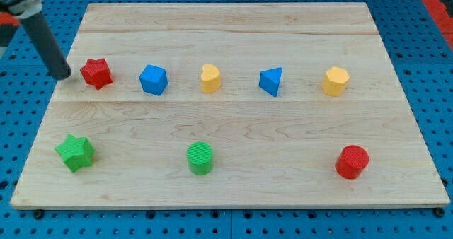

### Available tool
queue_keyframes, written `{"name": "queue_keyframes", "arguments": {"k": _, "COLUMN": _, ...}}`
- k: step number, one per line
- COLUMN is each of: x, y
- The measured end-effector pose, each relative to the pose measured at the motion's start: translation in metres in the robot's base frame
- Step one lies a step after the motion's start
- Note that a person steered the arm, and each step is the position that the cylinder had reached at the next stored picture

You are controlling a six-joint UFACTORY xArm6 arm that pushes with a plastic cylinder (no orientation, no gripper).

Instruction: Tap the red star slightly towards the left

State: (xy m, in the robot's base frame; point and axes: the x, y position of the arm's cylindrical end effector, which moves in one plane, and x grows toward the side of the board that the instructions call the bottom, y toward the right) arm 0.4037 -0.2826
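Note:
The red star lies near the left edge of the wooden board, in the upper row of blocks. My tip is the lower end of a dark rod that slants in from the view's top left. The tip sits just left of the red star, a small gap apart from it, at the board's left edge.
In the upper row, right of the red star: a blue cube, a yellow heart, a blue triangle, a yellow hexagon. In the lower row: a green star, a green cylinder, a red cylinder.

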Motion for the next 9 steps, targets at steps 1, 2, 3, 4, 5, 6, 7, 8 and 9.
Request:
{"name": "queue_keyframes", "arguments": {"k": 1, "x": 0.013, "y": 0.001}}
{"name": "queue_keyframes", "arguments": {"k": 2, "x": 0.020, "y": -0.004}}
{"name": "queue_keyframes", "arguments": {"k": 3, "x": 0.015, "y": 0.003}}
{"name": "queue_keyframes", "arguments": {"k": 4, "x": -0.020, "y": 0.030}}
{"name": "queue_keyframes", "arguments": {"k": 5, "x": -0.050, "y": 0.044}}
{"name": "queue_keyframes", "arguments": {"k": 6, "x": -0.076, "y": 0.074}}
{"name": "queue_keyframes", "arguments": {"k": 7, "x": -0.096, "y": 0.098}}
{"name": "queue_keyframes", "arguments": {"k": 8, "x": -0.113, "y": 0.122}}
{"name": "queue_keyframes", "arguments": {"k": 9, "x": -0.124, "y": 0.139}}
